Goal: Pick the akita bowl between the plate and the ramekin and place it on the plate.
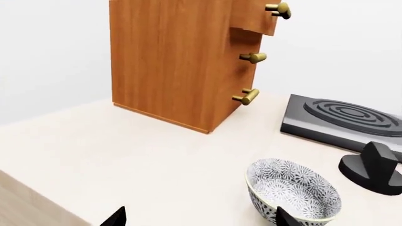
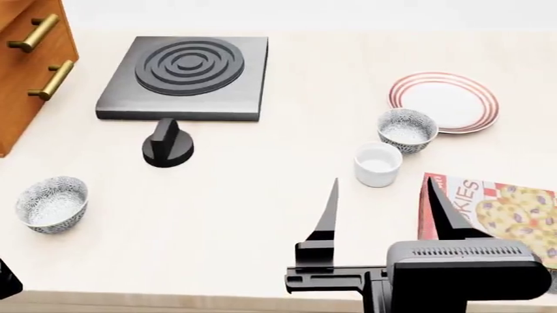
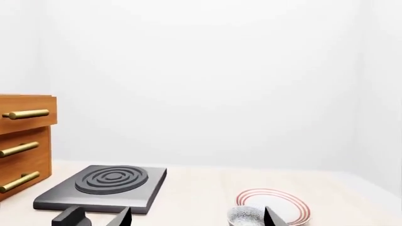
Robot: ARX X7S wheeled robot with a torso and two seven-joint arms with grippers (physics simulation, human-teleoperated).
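The akita bowl, grey-speckled with a pale inside, stands upright between the red-ringed plate and the plain white ramekin. My right gripper is open above the counter, nearer than the ramekin, with nothing between its fingers. In the right wrist view the bowl and plate lie ahead of the open right gripper. My left gripper is open and empty next to a second, identical speckled bowl, which shows at the head view's left.
A dark square burner plate lies at the back with a black knob in front of it. A wooden drawer cabinet stands at the far left. A cookie box lies at the right, close to my right gripper.
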